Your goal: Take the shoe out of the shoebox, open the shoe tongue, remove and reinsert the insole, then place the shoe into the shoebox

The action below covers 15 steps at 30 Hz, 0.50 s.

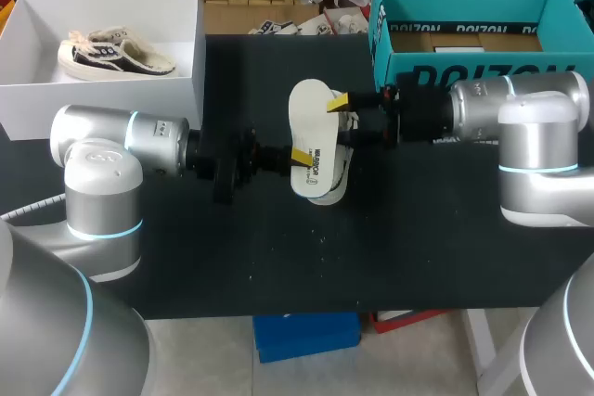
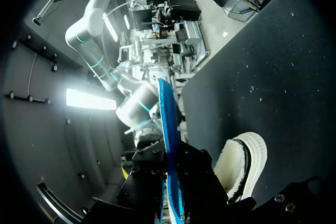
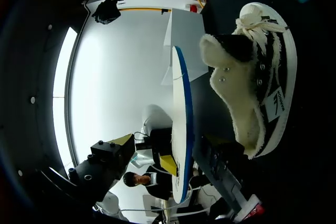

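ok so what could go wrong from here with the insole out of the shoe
1. The left gripper and the right gripper both pinch the thin insole at once, so an uneven pull could bend it or slip it free.
2. The shoe lies loose on the table under the insole, held by neither gripper. Pushing the insole in may just shove the shoe away.
3. The shoe's fleecy opening could snag the insole's edge.

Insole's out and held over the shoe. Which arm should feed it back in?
Left, probably: the left gripper is shut on the white, blue-edged insole, with the fleece-lined black-and-white shoe lying just beside it.
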Available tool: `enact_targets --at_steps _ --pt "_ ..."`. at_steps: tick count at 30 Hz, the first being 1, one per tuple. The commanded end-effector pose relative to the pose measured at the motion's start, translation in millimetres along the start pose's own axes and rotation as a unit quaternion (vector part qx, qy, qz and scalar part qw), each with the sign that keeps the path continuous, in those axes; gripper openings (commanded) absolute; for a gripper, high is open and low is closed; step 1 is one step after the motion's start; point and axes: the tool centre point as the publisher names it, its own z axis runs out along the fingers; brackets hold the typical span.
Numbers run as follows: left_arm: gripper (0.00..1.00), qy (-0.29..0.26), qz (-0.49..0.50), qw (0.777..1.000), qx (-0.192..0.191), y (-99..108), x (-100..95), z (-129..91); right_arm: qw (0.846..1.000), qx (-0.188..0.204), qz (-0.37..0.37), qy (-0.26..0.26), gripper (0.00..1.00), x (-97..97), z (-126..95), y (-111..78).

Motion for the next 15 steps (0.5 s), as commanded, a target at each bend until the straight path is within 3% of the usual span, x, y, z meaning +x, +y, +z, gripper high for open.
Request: enact_targets --at_steps 1,3,8,10,14,15 --pt "0.00 0.001 0.002 1.000 -0.002 -1 0.2 1 1.000 0.005 -0.004 -0.005 0.76 -3.3 15 -0.5" --pt "0.00 0.001 0.002 1.000 -0.002 -1 0.2 1 1.000 0.009 -0.006 -0.007 0.67 -3.6 19 -0.9" --pt "0.00 0.001 0.002 1.000 -0.002 -1 0.2 1 1.000 0.020 -0.005 -0.010 0.58 -5.2 27 -1.3" --pt "0.00 0.001 0.002 1.000 -0.002 -1 0.2 1 1.000 0.023 -0.005 -0.014 0.49 -5.6 29 -0.8" --pt "0.00 0.001 0.002 1.000 -0.002 -1 0.2 1 1.000 0.026 -0.003 -0.016 0.40 -6.0 30 0.0" --pt "0.00 0.001 0.002 1.000 -0.002 -1 0.2 1 0.999 0.025 0.003 -0.027 0.05 -6.3 30 -0.3"
